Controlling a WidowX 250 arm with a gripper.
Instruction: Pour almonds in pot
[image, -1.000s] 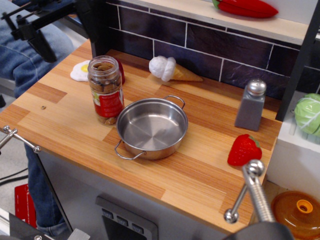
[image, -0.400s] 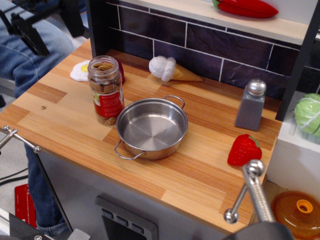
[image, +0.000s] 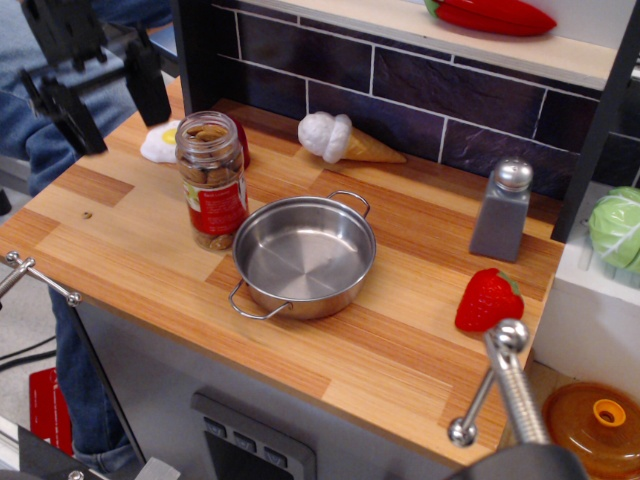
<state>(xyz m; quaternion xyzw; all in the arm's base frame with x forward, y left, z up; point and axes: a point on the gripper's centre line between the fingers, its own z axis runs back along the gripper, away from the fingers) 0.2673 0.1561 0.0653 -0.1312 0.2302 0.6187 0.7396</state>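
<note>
1. One black gripper (image: 105, 100) hangs in the upper left of the frame, above the left edge of the wooden counter (image: 400, 340); its two fingers stand apart with nothing between them.
2. Almonds (image: 209, 135) fill a clear jar (image: 212, 180) with a red label, standing upright left of centre, well apart from the gripper.
3. Just right of the jar, almost touching it, sits the pot (image: 304, 256), a shallow steel pan with two wire loop handles and nothing inside.
4. Behind the jar, near the upper left, lies a toy fried egg (image: 158, 143); a toy ice cream cone (image: 345, 140) lies on its side by the dark tiled wall.
5. Right of the pot, a grey shaker (image: 500, 210) stands upright, and a red strawberry (image: 488, 299) lies in front of it.
</note>
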